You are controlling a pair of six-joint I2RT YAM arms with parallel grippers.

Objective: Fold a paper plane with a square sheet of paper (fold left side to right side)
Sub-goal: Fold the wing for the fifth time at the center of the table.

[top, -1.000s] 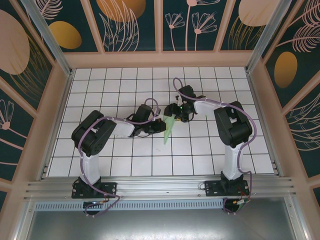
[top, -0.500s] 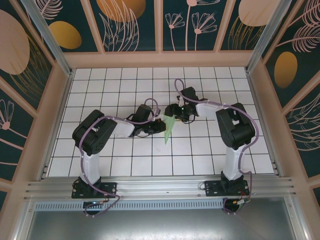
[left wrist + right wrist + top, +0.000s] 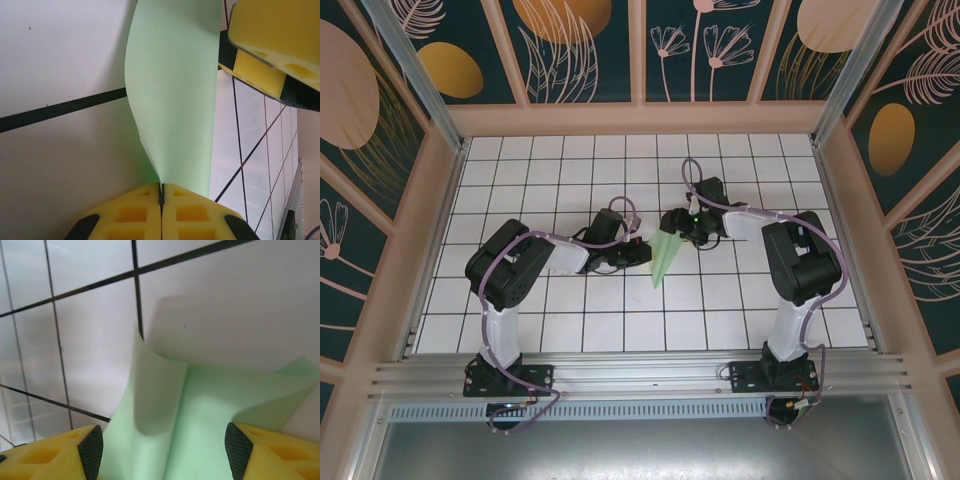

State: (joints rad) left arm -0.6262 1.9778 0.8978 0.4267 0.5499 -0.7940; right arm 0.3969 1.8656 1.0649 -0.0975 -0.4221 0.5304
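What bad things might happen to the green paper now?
1. The left hand pinches only one thin edge of the green paper, so a tug might tear it or let it slip out.
2. The paper is curled and stands up between the fingers of the open right hand. If that hand closes now, it might press in a crooked crease.

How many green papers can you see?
1. The green paper is over the middle of the table, pinched by the left gripper, its far end inside the open right gripper. Folded layers could hide another.
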